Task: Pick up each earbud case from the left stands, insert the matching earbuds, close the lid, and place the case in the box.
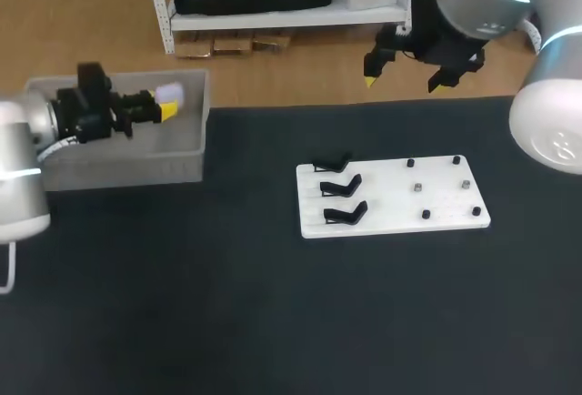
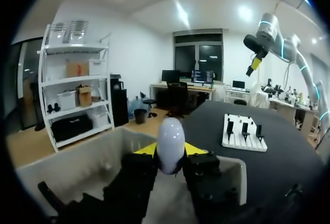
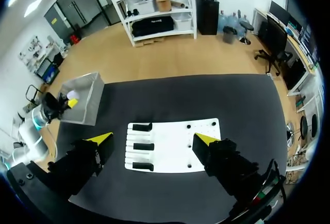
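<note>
Centre frame: three stands (image 1: 341, 190) are bare. Upper left: left tool (image 1: 166, 109) clamps the white case (image 1: 170, 95) over the box (image 1: 118, 166), so this is judged the placing step; the next move calls for lowering and releasing inside. Top right: right tool (image 1: 404, 81) hangs wide, empty.

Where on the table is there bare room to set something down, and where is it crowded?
The dark table is bare along the whole near side, and between the box and the white board. Crowded: the board's left end with three stands, and the box, where the left tool holds an earbud case over it.
</note>
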`<state>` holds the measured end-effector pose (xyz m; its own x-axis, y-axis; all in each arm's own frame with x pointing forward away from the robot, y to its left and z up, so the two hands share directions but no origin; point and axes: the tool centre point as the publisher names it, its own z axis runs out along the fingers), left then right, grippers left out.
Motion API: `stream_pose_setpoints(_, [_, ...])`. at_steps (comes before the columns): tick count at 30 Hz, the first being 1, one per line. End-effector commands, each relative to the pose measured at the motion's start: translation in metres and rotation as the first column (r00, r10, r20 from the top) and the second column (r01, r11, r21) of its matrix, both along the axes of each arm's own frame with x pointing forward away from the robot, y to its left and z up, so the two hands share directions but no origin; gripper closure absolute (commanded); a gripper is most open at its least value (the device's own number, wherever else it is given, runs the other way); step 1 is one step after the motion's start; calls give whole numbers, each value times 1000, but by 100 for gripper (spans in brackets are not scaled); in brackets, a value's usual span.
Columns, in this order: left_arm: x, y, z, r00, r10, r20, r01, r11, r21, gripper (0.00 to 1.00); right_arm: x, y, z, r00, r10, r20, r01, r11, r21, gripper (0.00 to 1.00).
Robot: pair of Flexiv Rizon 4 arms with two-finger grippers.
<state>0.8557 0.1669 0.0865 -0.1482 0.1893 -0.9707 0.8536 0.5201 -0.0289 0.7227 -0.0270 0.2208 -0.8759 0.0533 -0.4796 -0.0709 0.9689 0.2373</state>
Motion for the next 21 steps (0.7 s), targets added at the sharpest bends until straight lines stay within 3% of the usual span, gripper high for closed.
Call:
stream_pose_setpoints(1, [-8,1,-2,1000,18,-12,-18,1000,8,0,-1,0,0,1000,-3,4,3,1000,-1,0])
stream_pose_setpoints(13, [-16,-2,27,999,16,42,-17,1000,26,0,-1,0,0,1000,-3,4,3,1000,-1,0])
stream_pose_setpoints(18, [-34,-22,39,996,-5,85,4,1000,17,0,-1,0,0,1000,-3,4,3,1000,-1,0])
stream_pose_setpoints(21, [-40,-27,40,998,-5,65,3,999,35,0,-1,0,0,1000,-3,4,3,1000,-1,0])
